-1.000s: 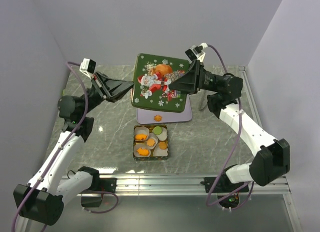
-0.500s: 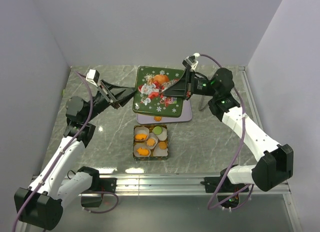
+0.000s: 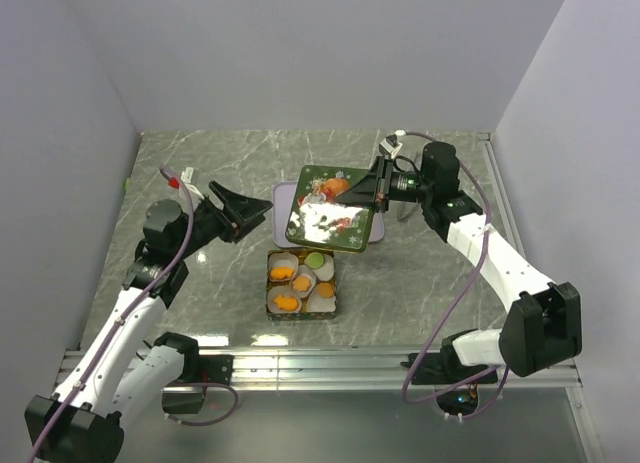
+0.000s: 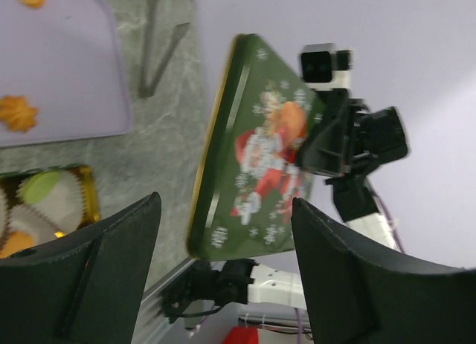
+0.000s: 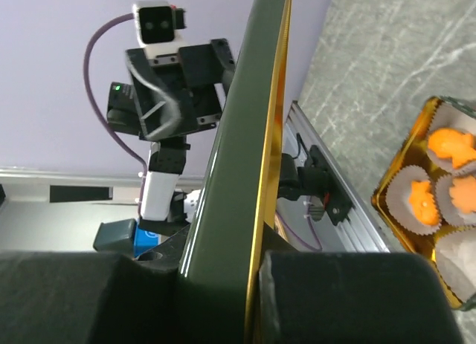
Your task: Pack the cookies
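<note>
The cookies (image 3: 283,273) lie in white paper cups inside an open gold-rimmed tin (image 3: 275,314) at mid table; most are orange and one is light green (image 3: 315,259). Two more orange cookies (image 4: 16,114) lie on a lavender tray (image 4: 67,76). My right gripper (image 3: 378,188) is shut on the right edge of the green Santa tin lid (image 3: 330,211), which hangs tilted above the tray and the tin's far side. In the right wrist view the lid's edge (image 5: 245,158) is clamped between the jaws of that gripper (image 5: 253,258). My left gripper (image 3: 250,211) stands open just left of the lid, holding nothing.
Metal tongs (image 4: 158,43) lie on the marble table beyond the tray, near the right arm. Grey walls close in the left, back and right sides. The aluminium rail (image 3: 330,365) runs along the near edge.
My left gripper let go of the lid's left edge, opened wide and moved lower. The right gripper shut on the lid and carried it lower and nearer the tin, more tilted.
</note>
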`<state>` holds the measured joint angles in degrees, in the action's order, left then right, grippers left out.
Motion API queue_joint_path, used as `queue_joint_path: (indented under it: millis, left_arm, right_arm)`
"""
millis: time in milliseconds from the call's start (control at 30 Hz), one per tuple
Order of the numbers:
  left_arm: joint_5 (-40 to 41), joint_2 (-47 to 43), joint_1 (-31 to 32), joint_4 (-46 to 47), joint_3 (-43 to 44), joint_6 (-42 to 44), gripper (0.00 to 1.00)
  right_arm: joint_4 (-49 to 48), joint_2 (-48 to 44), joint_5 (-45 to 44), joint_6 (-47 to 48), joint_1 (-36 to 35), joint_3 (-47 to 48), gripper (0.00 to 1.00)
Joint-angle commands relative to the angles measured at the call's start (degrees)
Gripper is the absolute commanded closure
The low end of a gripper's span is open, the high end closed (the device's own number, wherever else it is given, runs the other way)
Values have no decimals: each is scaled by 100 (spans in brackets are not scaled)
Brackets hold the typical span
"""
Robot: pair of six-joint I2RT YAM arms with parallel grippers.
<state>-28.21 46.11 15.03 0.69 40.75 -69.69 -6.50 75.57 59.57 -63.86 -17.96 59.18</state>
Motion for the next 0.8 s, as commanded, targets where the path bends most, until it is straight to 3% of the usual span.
queue_joint_path:
  millis: [0, 267, 433, 767]
  left_arm:
    - [271, -75, -35, -332, -286, 386, 23]
    - [702, -58, -35, -1167, -471, 1071, 25]
    - [922, -382, -35, -1299, -604, 1133, 24]
    - [747, -734, -35, -1695, -954, 1537, 21]
  right_arm:
    - [34, 36, 90, 259, 11, 59, 85]
    - [447, 633, 494, 918, -41, -3, 85]
    - [1318, 1223, 240, 1657, -383, 313, 85]
    - [317, 1917, 81, 1121, -1105, 77, 86]
